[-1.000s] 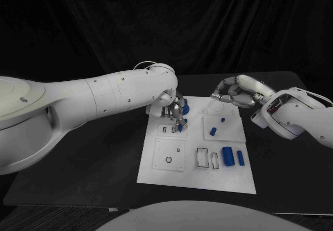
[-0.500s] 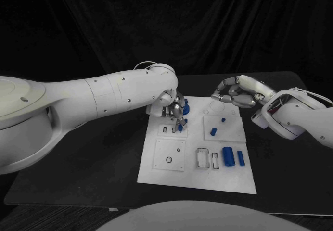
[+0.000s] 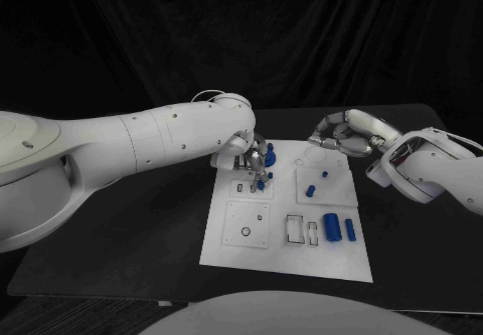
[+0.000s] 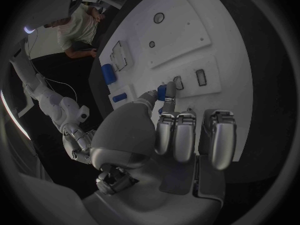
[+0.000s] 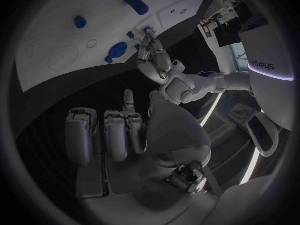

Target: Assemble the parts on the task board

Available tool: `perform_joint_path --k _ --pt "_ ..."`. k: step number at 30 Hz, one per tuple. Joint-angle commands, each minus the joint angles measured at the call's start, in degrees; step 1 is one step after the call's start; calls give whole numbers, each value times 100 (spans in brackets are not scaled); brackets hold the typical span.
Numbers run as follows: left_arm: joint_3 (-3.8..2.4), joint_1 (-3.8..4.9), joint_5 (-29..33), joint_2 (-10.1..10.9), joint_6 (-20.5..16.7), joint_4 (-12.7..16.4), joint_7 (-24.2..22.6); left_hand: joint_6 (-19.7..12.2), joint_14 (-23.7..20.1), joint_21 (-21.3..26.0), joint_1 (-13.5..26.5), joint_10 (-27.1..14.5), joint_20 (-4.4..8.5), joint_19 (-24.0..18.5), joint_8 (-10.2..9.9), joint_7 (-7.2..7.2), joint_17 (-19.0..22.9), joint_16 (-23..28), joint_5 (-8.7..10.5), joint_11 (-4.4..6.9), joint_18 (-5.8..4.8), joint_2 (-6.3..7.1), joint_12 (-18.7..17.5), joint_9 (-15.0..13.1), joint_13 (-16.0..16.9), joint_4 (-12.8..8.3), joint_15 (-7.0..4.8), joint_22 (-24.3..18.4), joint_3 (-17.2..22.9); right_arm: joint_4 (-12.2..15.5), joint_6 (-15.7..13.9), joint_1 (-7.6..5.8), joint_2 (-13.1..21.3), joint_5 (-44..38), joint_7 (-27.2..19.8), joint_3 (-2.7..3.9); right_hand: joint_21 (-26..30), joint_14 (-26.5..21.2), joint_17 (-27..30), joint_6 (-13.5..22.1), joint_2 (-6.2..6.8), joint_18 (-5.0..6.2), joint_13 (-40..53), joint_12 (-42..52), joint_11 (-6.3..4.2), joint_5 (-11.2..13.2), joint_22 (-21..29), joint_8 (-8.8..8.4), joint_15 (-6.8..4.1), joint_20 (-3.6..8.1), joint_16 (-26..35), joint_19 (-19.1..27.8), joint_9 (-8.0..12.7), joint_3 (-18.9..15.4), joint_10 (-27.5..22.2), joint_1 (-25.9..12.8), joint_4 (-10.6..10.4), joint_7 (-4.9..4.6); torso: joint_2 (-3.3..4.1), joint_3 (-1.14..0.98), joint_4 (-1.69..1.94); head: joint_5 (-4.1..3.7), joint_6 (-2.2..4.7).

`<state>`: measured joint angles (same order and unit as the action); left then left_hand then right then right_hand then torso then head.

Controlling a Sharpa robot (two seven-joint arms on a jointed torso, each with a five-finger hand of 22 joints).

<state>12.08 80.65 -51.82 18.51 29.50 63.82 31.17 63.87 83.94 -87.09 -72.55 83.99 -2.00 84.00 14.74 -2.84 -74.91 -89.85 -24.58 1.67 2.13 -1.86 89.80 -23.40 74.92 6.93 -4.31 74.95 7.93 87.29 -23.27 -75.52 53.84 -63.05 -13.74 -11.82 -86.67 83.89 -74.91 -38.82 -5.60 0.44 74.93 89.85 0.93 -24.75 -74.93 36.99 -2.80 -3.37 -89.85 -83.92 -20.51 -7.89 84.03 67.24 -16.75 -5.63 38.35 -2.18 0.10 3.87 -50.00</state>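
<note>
- Black table point(image 3: 141, 230): dark matte top, carries everything in the workspace.
- White task board point(image 3: 292, 252) lies flat near table centre, long side running away from the robot, slightly skewed.
- Bare table surface shows left, right and in front of the board.

Right robot hand point(image 5: 134, 135) (fingers curled, holding nothing) near task board point(image 5: 56, 40).

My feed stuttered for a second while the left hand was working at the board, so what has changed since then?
Little. The left hand still pinches a small blue part over the slots at the far left of the white board; the part has edged slightly to the left. The right hand stays curled and empty over the board's far right corner. The loose blue parts have not moved.
</note>
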Motion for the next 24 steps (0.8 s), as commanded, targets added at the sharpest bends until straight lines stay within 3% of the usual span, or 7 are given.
perform_joint_path --k 1,2,8,24 --pt "-5 -10 42 27 -234 61 44 -8 606 32 65 601 35 231 34 72 -1509 -15 -37 41 -67 33 20 -85 1508 -572 -49 976 637 -4 46 11 6 2 101 4 35 610 -1506 -47 -35 65 1507 15 32 11 -1362 21 38 -47 -13 -384 6 -36 597 -13 7 -6 -2 0 4 20 0" --pt "-5 -10 42 38 -254 75 66 -42 606 39 184 601 40 233 77 72 -1509 -15 -48 42 -66 76 20 -222 1508 -636 -52 975 828 -5 48 11 5 2 102 4 35 610 -1506 -47 -35 65 1507 15 32 11 -1362 21 38 -47 -13 -384 6 -36 597 -13 7 -6 0 -1 4 28 0" --pt "-5 -9 43 143 -404 190 165 -104 606 69 317 601 39 212 94 65 -1509 -15 -33 33 -56 106 20 -348 1508 -686 -54 942 1016 -19 67 12 2 2 111 4 42 606 -1492 -44 -35 67 1507 15 32 10 -1359 18 38 -48 -7 -380 8 -36 597 -11 8 -7 -7 0 5 69 0" --pt "-4 -5 245 600 -1011 688 429 -239 606 117 579 601 22 181 10 28 -1509 -15 50 11 -42 117 20 -460 1508 -670 -36 895 1259 -2 148 59 35 2 178 3 90 591 -1437 -24 -39 81 1507 15 30 7 -1340 0 39 -51 15 -351 22 -42 597 6 11 -13 -81 -22 11 220 0"
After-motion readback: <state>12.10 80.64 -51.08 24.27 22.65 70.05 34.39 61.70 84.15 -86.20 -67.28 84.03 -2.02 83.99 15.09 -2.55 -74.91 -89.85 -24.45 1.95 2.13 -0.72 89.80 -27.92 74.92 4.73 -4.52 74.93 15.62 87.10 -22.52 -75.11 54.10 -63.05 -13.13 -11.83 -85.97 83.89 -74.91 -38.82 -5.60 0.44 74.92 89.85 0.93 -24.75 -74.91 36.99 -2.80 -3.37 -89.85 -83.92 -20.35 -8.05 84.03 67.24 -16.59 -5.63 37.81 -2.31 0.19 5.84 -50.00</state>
